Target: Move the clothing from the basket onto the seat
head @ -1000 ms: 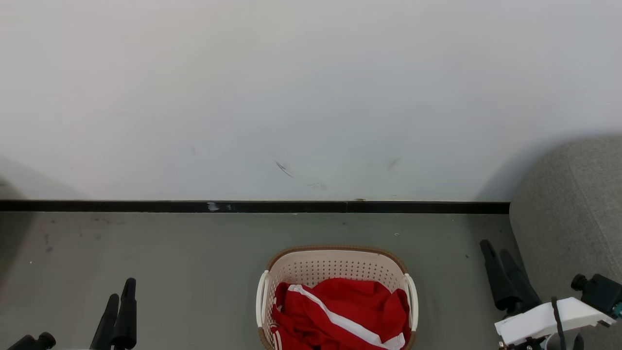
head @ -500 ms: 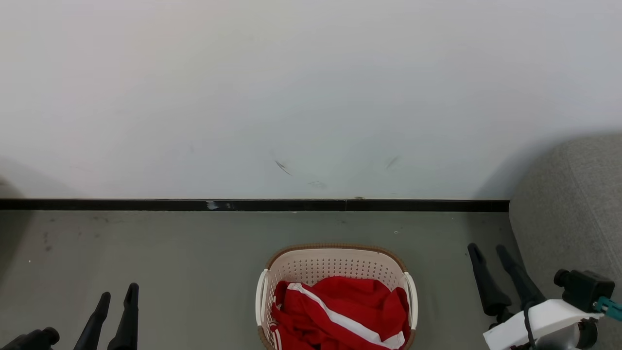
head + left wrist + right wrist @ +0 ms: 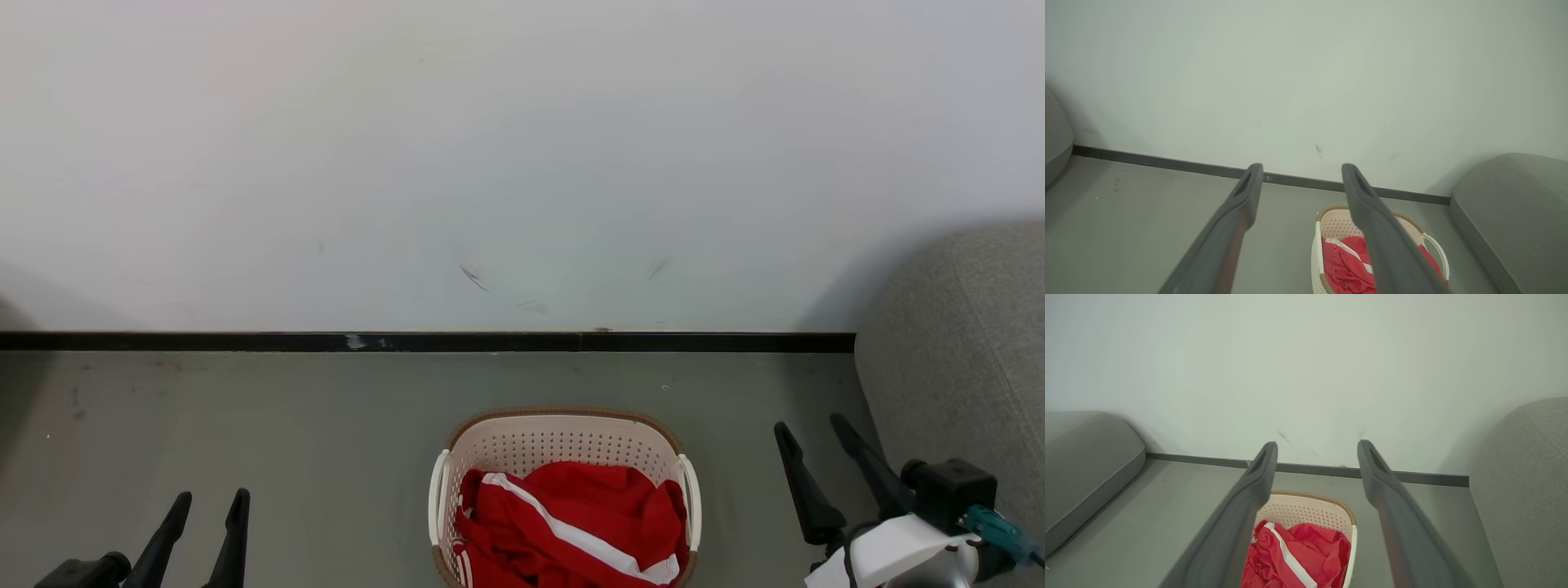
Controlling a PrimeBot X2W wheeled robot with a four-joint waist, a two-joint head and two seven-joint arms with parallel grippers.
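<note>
Change: the fingers of the left end effector [image 3: 213,495] and of the right end effector [image 3: 809,423] overlapped in the head view one second ago. Now you see floor [image 3: 326,441] between them. The right one also sits a little nearer to the basket [image 3: 563,445].
Meaning: I judge this as preparation for a reach. Nothing is taken yet, so the task is at its beginning.
Left end effector: wide and empty, at the lower left, well apart from the basket.
Right end effector: wide and empty, over the floor between the basket and the seat [image 3: 963,343].
Clothing [image 3: 571,523]: red with a white stripe, heaped inside the basket, which stands on the floor near the wall.
Clothing against end effectors: it lies lower than both. In the right wrist view it is between the two fingers. In the left wrist view it is partly behind the right-hand finger.
Seat: right of the basket, and no clothing lies on the part you can see.
</note>
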